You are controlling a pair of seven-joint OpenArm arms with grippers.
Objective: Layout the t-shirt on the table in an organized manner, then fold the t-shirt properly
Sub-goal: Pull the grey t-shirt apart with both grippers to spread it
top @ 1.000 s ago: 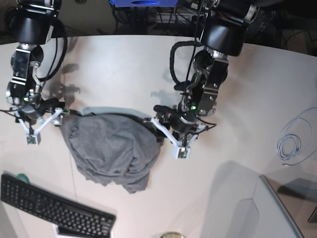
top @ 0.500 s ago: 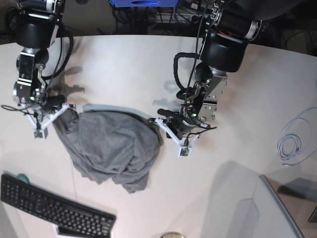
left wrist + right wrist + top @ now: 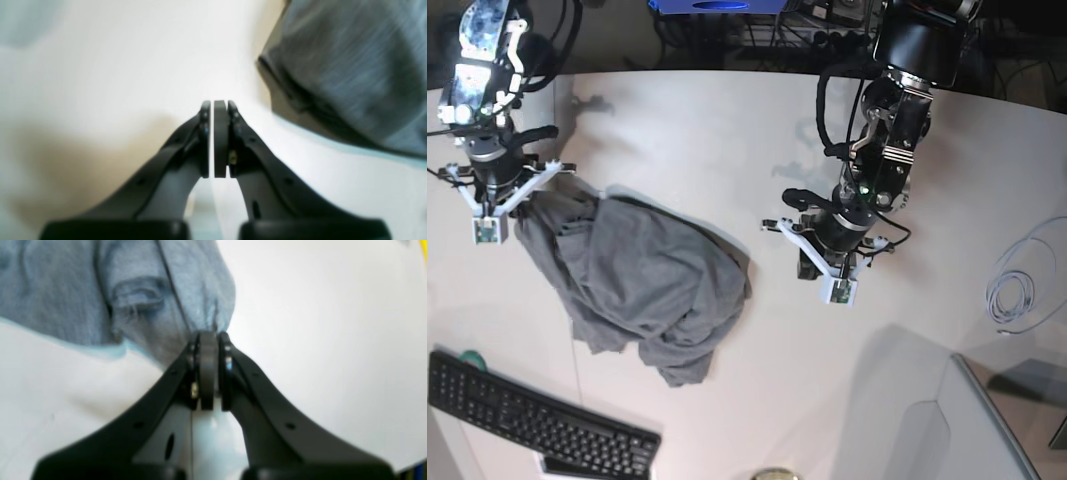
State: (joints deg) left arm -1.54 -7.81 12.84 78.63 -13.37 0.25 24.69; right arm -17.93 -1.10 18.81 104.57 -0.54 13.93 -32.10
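- Right gripper (image 3: 208, 340) is clamped on a bunched edge of the t-shirt (image 3: 642, 285); in the right wrist view grey knit funnels straight into the closed tips
- A sec ago its jaws were wide open beside the cloth; since then it has closed and pulled up and away toward the far corner of the table (image 3: 727, 140), dragging that edge with it
- The shirt now trails from this gripper's tips in a stretched diagonal; the rest is a crumpled heap further out, w/ folds overlapping
- Left gripper (image 3: 215, 110) is closed too, but on nothing: pads meet flat, no fabric between them in the left wrist view
- The shirt's near edge sits off to one side of the left tips and clear of them, bare table in between; in the base view the gap is plain
- A sec ago the left gripper was right at the shirt's edge, half open; it has shut and drawn back w/out cloth, so I'd judge that grab a miss
- Meaning: only one corner is held, so no two-handed spread yet; layout barely begun, folding not started
- Likely need: left reopens, goes back to the nearest hem and re-grips before any stretch
- Risk: pulling on w/ one arm just drags the heap sideways
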